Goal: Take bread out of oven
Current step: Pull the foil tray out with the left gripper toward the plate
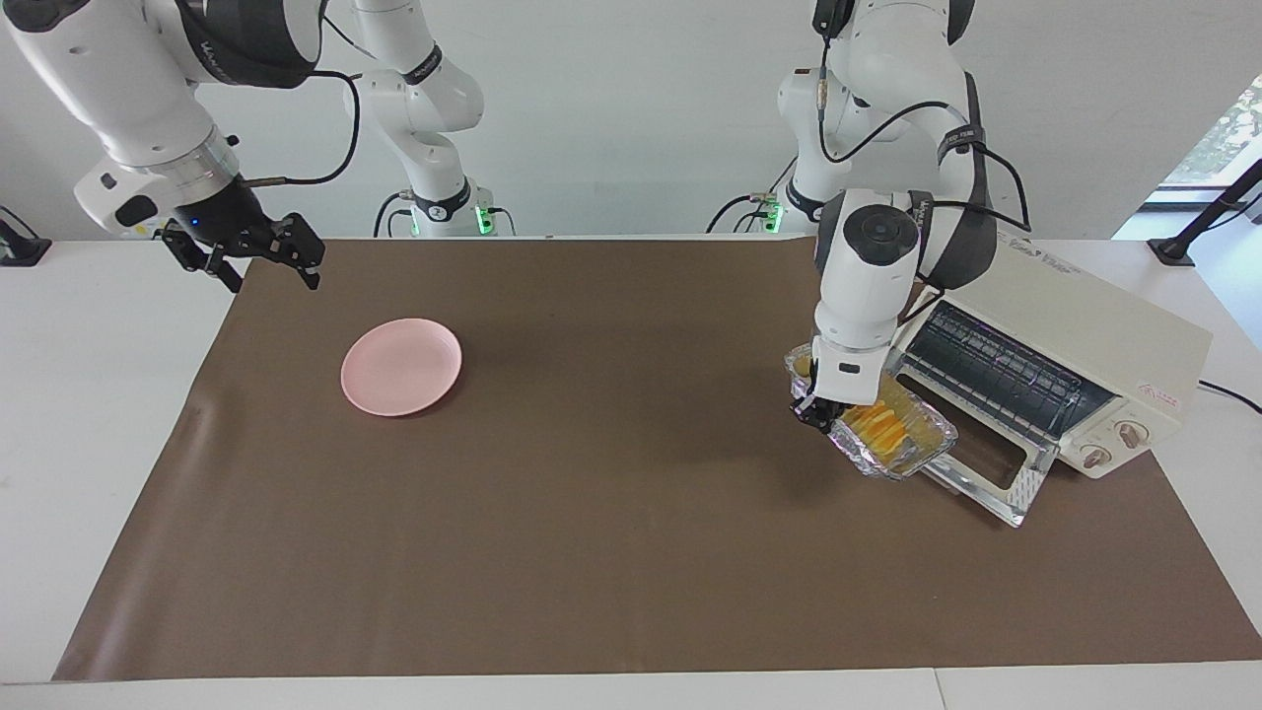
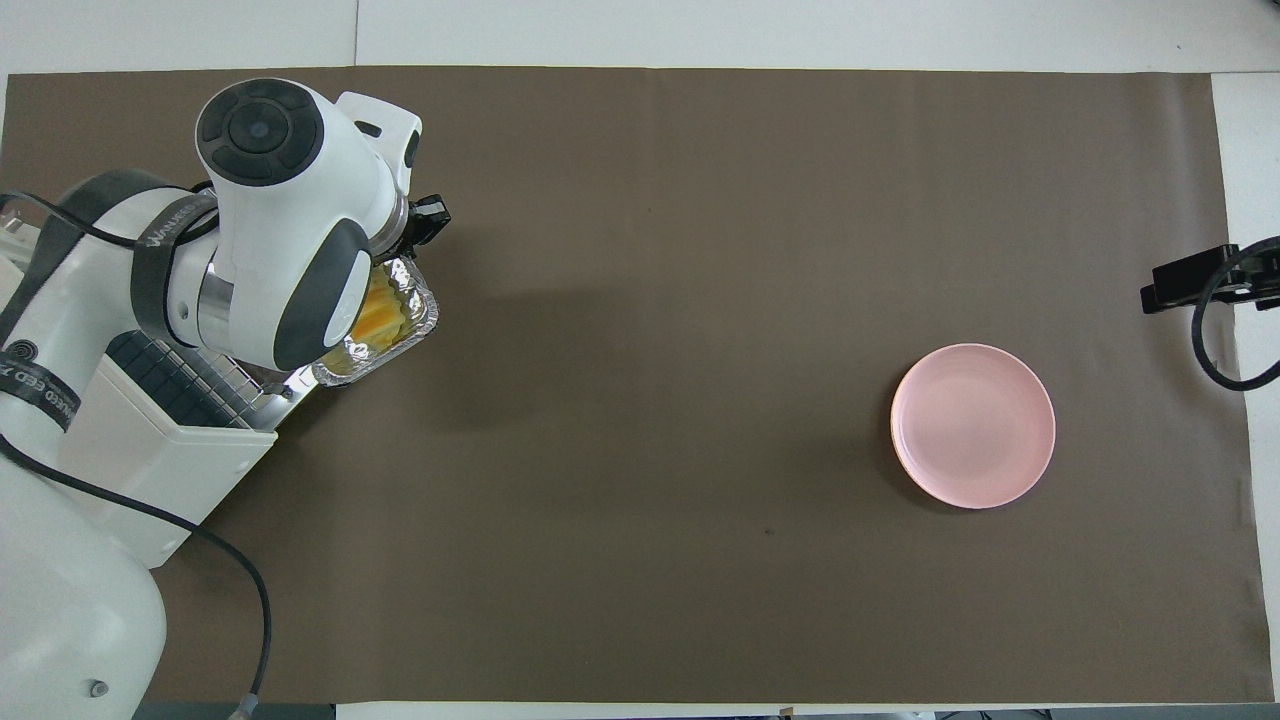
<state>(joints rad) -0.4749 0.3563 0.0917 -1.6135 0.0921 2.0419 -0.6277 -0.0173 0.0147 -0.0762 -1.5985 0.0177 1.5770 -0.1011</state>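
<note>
Pink plate (image 1: pixel 401 366) on brown mat (image 1: pixel 611 552), toward right arm's end.

- A plain white wall (image 1: pixel 611 108) stands at the robots' end of the room.
- The white tabletop (image 1: pixel 89 394) carries a wide brown mat (image 1: pixel 631 552) over most of its surface.
- A window (image 1: pixel 1227 128) with greenery outside shows at the left arm's end.
- The light is even and soft.
</note>
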